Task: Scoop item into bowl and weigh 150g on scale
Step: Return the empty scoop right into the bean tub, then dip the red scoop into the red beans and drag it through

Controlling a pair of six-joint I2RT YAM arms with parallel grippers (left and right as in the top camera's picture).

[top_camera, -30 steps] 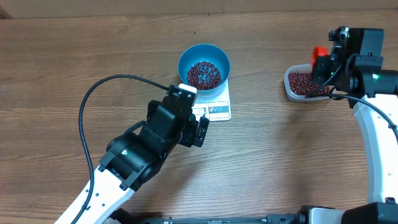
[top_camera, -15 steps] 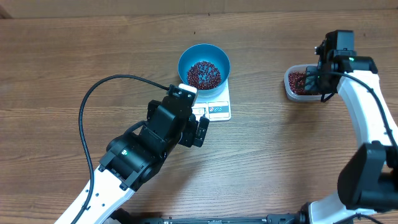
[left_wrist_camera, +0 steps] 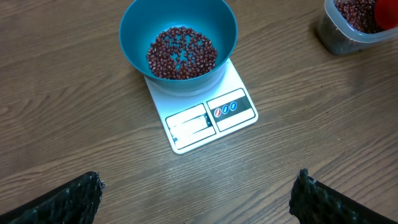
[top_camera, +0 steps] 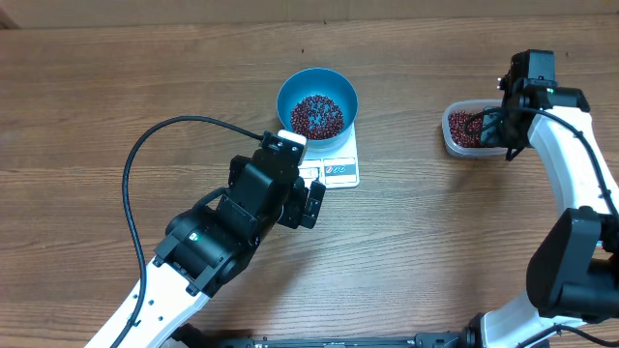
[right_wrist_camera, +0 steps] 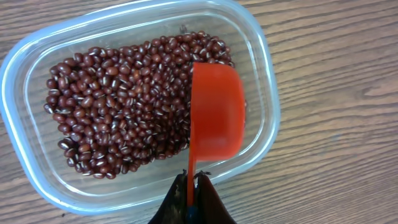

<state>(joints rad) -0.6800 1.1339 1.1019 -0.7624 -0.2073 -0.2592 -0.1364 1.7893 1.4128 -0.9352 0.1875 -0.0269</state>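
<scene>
The blue bowl [top_camera: 290,89] stands on the white scale [top_camera: 340,170] and holds a layer of the dark red beans [top_camera: 317,116]. In the left wrist view the bowl [left_wrist_camera: 132,37] and scale [left_wrist_camera: 211,118] lie ahead of my left gripper [left_wrist_camera: 199,180], which is open over bare wood with nothing between its fingers. My right gripper [right_wrist_camera: 191,180] is shut on the handle of a red scoop [right_wrist_camera: 214,115]. The scoop's cup is tipped on its side inside the clear tub [right_wrist_camera: 261,68], beside more beans [right_wrist_camera: 118,106].
The clear tub [top_camera: 451,133] sits at the right of the wooden table, apart from the scale. My left arm's black cable [top_camera: 145,155] loops over the table on the left. My left gripper [top_camera: 300,179] hovers just short of the scale's front corner.
My right arm has turned and lowered the red scoop from above the tub's far rim down into the tub. The left arm, bowl and scale have not moved.
</scene>
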